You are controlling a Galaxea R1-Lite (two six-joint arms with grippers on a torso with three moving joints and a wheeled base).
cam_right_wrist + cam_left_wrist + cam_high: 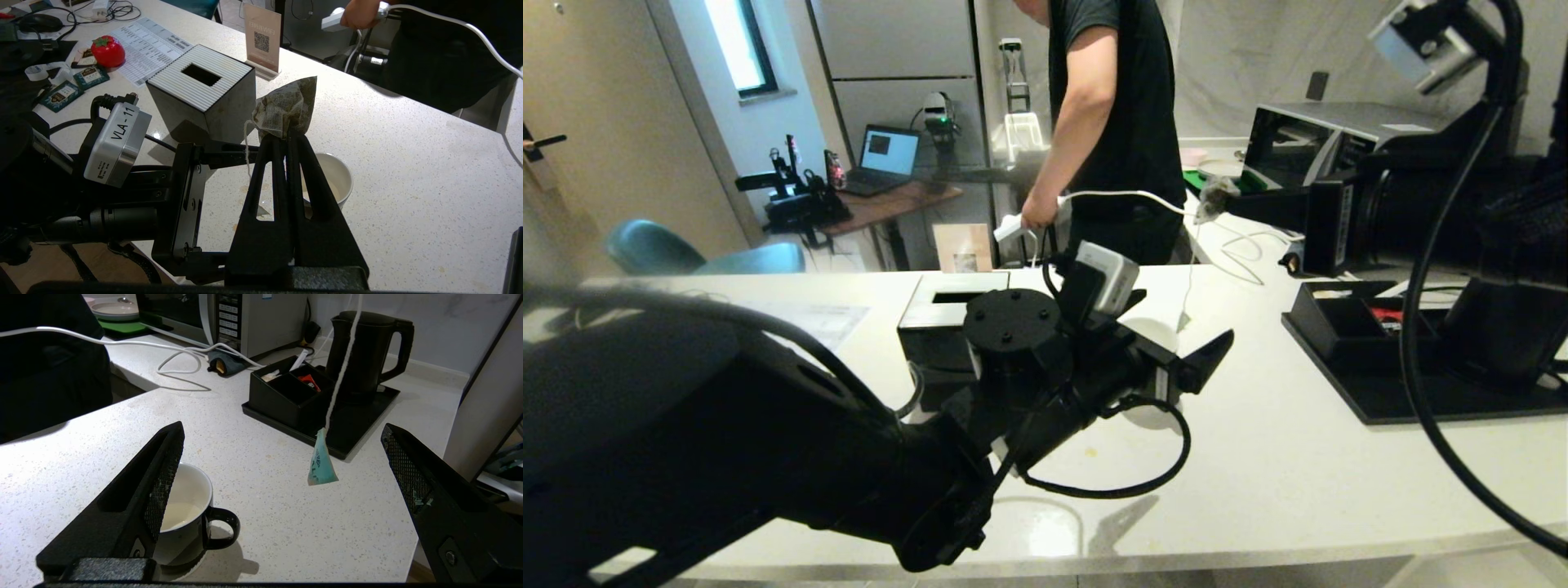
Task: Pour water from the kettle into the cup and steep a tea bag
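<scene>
Two sets of jaws were at work over the white tabletop (408, 171). The right gripper (286, 136) had its jaws pressed together on the lower edge of a tea bag (288, 107), which stood up above the tips while its string trailed down beside them. Just below and beyond those tips sat the cup (333, 179), white inside and upright on the tabletop. The left gripper (282, 465) had its jaws spread wide and held nothing — the cup (192, 514) stood below and past one jaw, partly hidden by it, its handle turned toward the gap, and a pale blue tag (322, 461) hung on a white string (343, 363) in the space between the jaws, touching neither. Farther out past the left jaws, the kettle (363, 351) stood upright on a black tray (355, 424), beside a black compartment box (286, 396) of sachets. A ribbed tissue box (204, 98) stood near the right jaws, on the far side of the left arm. Across the tabletop a person (1119, 122) in a dark shirt held a white plug and cable.
</scene>
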